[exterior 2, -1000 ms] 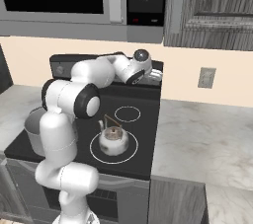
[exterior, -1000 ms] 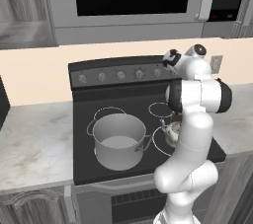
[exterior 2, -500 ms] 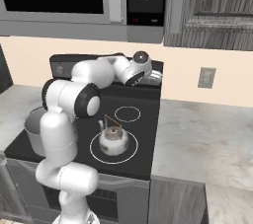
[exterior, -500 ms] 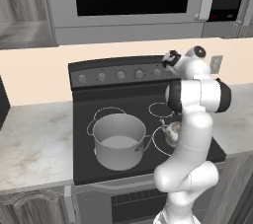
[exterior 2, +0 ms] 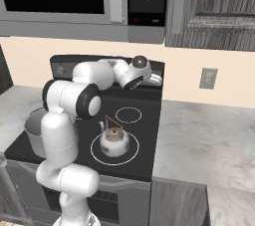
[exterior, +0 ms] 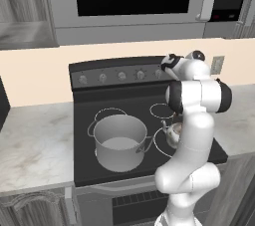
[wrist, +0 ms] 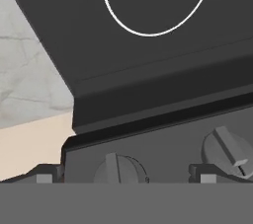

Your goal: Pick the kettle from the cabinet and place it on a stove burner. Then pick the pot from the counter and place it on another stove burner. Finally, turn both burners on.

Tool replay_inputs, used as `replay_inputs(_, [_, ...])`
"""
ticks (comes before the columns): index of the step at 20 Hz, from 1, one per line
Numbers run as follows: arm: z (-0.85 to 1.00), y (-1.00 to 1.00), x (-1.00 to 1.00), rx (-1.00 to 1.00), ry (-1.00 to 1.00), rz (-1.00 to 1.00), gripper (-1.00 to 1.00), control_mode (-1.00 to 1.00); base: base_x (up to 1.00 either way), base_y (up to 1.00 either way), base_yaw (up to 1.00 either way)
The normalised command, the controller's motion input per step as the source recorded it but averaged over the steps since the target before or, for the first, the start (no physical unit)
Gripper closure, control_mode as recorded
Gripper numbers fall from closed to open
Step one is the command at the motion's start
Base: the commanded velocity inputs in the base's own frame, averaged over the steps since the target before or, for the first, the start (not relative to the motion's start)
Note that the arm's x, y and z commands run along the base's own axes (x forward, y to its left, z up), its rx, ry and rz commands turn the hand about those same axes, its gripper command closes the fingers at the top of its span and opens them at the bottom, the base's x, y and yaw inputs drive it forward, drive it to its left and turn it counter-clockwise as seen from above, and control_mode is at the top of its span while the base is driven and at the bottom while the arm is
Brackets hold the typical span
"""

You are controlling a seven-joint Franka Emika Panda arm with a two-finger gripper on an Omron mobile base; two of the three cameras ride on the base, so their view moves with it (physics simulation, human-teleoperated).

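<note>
1. The kettle (exterior 2: pixel 114 139) sits upright inside a large white burner ring (exterior 2: pixel 95 155) at the front right of the black glass cooktop (exterior 2: pixel 141 155), its thin dark handle arched over the lid. In the left base view the kettle (exterior: pixel 172 133) peeks out from behind the white arm.
2. The pot (exterior: pixel 119 143) stands on the front left burner, open-topped, its loop handles out to the sides; the back left burner's ring (exterior: pixel 104 111) curves out behind it. In the right base view, just the pot's left part shows beside the arm.
3. Pot and kettle are both on the cooktop, apart from each other, on separate big rings.
4. Behind the kettle lies a smaller ring (exterior 2: pixel 129 115), bare.
5. Now the gripper (exterior: pixel 168 64) is up at the stove's back panel, at the right end of the row of knobs (exterior: pixel 121 75). In the right base view the hand (exterior 2: pixel 149 79) reaches over the panel's right end.
6. The hand view looks close at that panel: two grey knobs, one (wrist: pixel 120 168) in the middle and one (wrist: pixel 229 149) at the right, with the dark finger tips (wrist: pixel 44 174) spread wide to either side, nothing between them. The jaws stand fully apart.
7. Beyond the panel edge in that view lie the marbled counter (wrist: pixel 24 77) and a strip of beige wall (wrist: pixel 29 144).
8. Above, the silver microwave (exterior: pixel 134 1) hangs over the stove, and the dark wood-grain cabinet (exterior 2: pixel 214 8) is to its right, door closed.
</note>
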Motion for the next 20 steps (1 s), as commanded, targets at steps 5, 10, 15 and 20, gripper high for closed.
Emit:
replay_inputs(5, [-0.07, -0.11, 0.0, 0.0, -0.03, 0.0, -1.0, -1.0, 0.0, 0.0, 0.0])
replay_inputs(10, [-0.09, -0.09, 0.02, 0.0, -0.03, 0.0, -1.0, -1.0, 0.0, 0.0, 0.0])
replay_inputs(15, [-0.07, -0.1, 0.03, 0.0, -0.03, 0.0, -1.0, -1.0, 0.0, 0.0, 0.0])
replay_inputs(20, [-0.08, -0.08, 0.07, 0.0, -0.02, 0.0, -1.0, -1.0, 0.0, 0.0, 0.0])
